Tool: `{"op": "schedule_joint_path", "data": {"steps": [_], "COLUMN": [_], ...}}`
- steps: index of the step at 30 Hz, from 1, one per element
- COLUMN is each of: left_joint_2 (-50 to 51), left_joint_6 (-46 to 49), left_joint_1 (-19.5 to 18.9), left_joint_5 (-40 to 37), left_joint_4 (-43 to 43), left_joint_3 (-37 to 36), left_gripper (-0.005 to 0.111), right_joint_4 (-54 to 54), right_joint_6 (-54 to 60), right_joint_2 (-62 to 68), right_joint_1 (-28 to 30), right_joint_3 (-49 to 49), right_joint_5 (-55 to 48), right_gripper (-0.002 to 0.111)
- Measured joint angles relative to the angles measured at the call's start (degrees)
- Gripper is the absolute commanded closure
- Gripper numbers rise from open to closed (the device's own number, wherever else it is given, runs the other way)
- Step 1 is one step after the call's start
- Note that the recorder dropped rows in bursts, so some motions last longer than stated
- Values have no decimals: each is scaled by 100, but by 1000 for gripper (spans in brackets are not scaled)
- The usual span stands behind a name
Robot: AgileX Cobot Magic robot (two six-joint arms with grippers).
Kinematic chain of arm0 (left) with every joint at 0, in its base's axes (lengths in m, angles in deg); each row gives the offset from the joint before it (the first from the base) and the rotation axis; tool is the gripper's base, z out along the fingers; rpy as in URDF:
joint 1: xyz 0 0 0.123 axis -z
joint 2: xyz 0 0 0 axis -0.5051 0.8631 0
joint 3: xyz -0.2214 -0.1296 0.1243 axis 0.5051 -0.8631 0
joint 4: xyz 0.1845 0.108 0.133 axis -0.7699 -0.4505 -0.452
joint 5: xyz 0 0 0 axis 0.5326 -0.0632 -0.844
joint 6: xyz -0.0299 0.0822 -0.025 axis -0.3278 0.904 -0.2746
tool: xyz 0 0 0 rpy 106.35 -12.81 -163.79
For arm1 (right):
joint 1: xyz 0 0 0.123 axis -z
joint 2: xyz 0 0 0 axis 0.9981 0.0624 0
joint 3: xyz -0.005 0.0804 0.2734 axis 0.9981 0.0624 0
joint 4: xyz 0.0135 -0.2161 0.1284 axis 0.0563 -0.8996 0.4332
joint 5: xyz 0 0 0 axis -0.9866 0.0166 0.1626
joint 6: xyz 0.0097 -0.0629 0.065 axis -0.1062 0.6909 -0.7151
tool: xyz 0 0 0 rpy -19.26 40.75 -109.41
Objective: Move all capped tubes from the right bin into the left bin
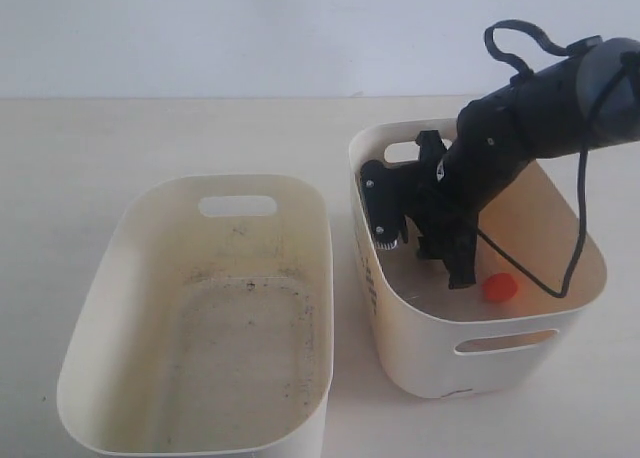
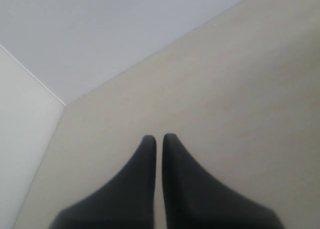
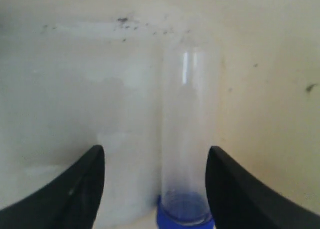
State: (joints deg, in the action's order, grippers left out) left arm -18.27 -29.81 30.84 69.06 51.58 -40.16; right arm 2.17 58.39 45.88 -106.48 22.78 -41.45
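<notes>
My right gripper (image 3: 156, 156) is down inside the right bin (image 1: 520, 330) and stands open. A clear tube with a blue cap (image 3: 185, 139) lies on the bin floor between its fingers, nearer one finger, and nothing grips it. In the exterior view the black right arm (image 1: 520, 128) hides the gripper's tips and that tube. An orange-red cap (image 1: 500, 288) shows on the bin floor beside the arm. The left bin (image 1: 90, 308), its floor dirtied with dark specks, holds no tube that I can see. My left gripper (image 2: 159, 138) is shut with nothing in it, over bare table, and is out of the exterior view.
The two bins stand side by side on a pale table (image 1: 120, 138), with a narrow gap between them. A black cable (image 1: 578, 248) hangs from the right arm into the right bin. A light wall (image 1: 250, 28) runs behind the table.
</notes>
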Motion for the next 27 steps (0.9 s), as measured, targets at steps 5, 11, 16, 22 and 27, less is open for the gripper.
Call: {"op": "schedule_joint_path", "data": {"steps": [5, 11, 16, 22, 27], "left_joint_2": [0, 0, 0, 0, 0], "left_joint_6": [0, 0, 0, 0, 0], "left_joint_1": [0, 0, 0, 0, 0], "left_joint_5": [0, 0, 0, 0, 0], "left_joint_4": [0, 0, 0, 0, 0], "left_joint_3": [0, 0, 0, 0, 0], "left_gripper": [103, 103, 103, 103, 103], "right_joint_4": [23, 23, 23, 23, -4], "right_joint_6": [11, 11, 23, 257, 611], "right_joint_2": [107, 167, 233, 254, 294], "right_joint_1": [0, 0, 0, 0, 0], "right_joint_3": [0, 3, -18, -18, -38], "right_joint_5": [241, 280, 289, 353, 237], "right_gripper": [50, 50, 51, 68, 76]}}
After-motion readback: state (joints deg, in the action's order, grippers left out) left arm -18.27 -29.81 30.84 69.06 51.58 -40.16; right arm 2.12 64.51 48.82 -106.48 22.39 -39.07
